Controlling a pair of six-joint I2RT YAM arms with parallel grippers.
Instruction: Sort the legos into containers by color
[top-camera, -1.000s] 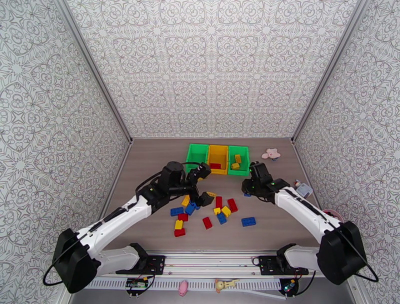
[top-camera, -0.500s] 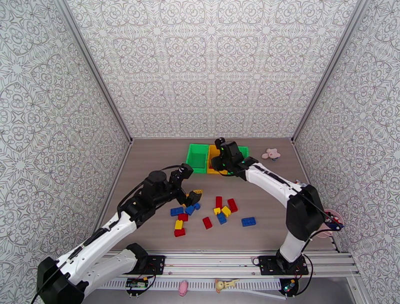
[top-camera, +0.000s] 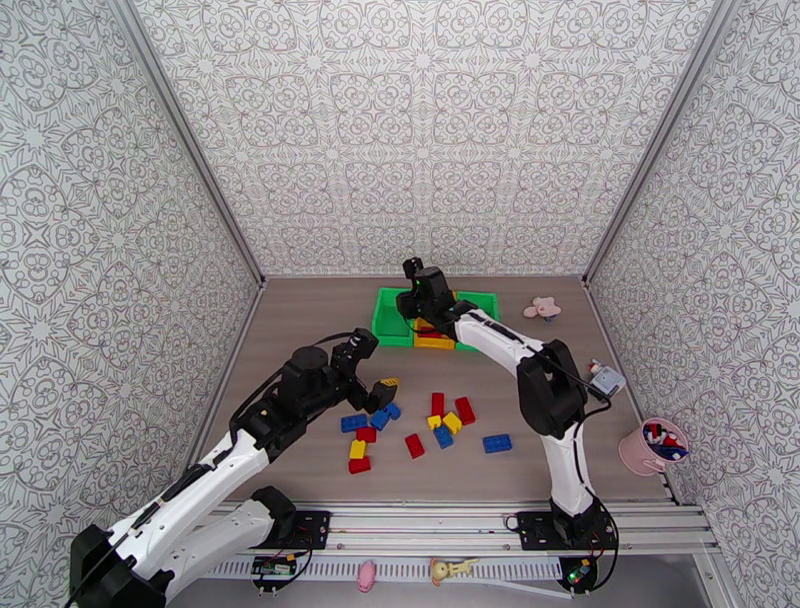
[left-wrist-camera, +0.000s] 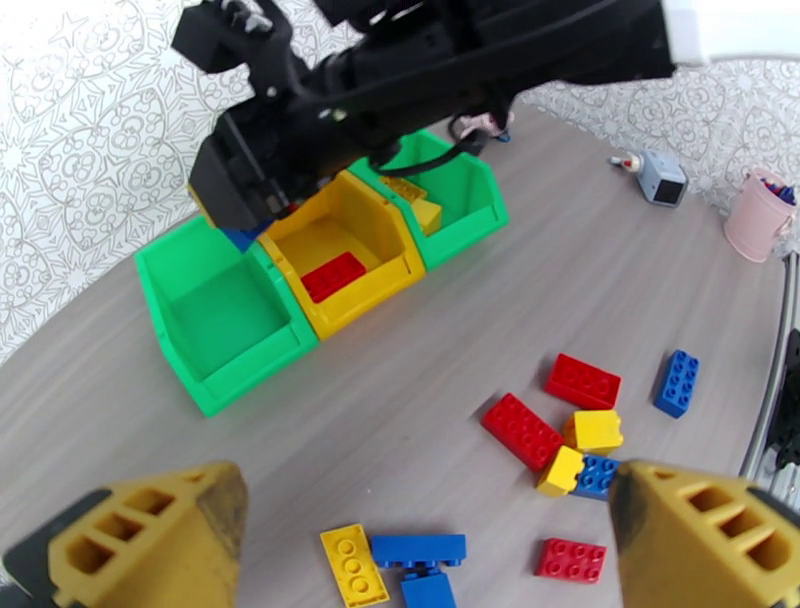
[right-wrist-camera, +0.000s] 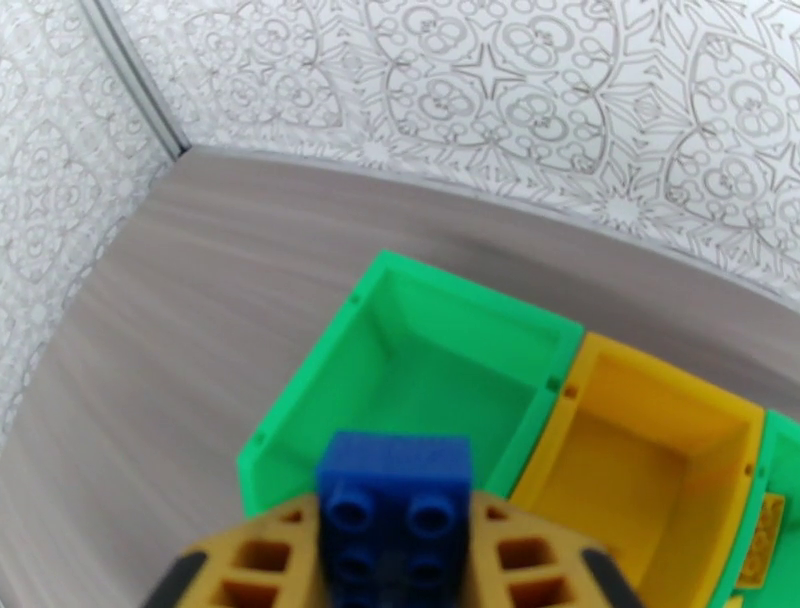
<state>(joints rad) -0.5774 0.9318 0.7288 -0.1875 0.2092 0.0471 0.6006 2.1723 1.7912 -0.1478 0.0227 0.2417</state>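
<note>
Twice confirmed (right wrist and left wrist views) the clamp of the right gripper (right-wrist-camera: 395, 565) on a blue lego (right-wrist-camera: 395, 480), with jaws pressed against two opposite sides and studs turned toward the wrist camera. Located this gripper above the containers (top-camera: 392, 337) at the far middle of the table (top-camera: 300, 340), over the wall shared by the left green bin (left-wrist-camera: 250, 370) and the yellow bin (left-wrist-camera: 365, 300), with the blue lego held above the rims. Recorded the three bins as joined side by side: green, yellow, green. Noted one red lego (left-wrist-camera: 333, 275) flat on the floor of the yellow bin. Noted yellow legos (left-wrist-camera: 425, 213) inside the right green bin (left-wrist-camera: 470, 232); could not count them reliably. Found the left gripper (left-wrist-camera: 428, 500) with jaws spread wide and nothing between them, raised above the table at the left edge of the loose legos (top-camera: 415, 445). Counted, under its yellow fingers (left-wrist-camera: 150, 535), a flat yellow lego (left-wrist-camera: 352, 565), two touching blue legos (left-wrist-camera: 420, 550) and a small red lego (left-wrist-camera: 570, 560), all lying on the table. Mapped the rest of the loose legos as a mixed red, yellow and blue cluster in the middle of the table, nearer the arm bases than the bins and well apart from them. Logged a lone blue lego (top-camera: 497, 443) at the right of that cluster. Logged a pink cup (top-camera: 635, 455) near the right edge and a pink flower toy (top-camera: 543, 307) just right of the bins
</note>
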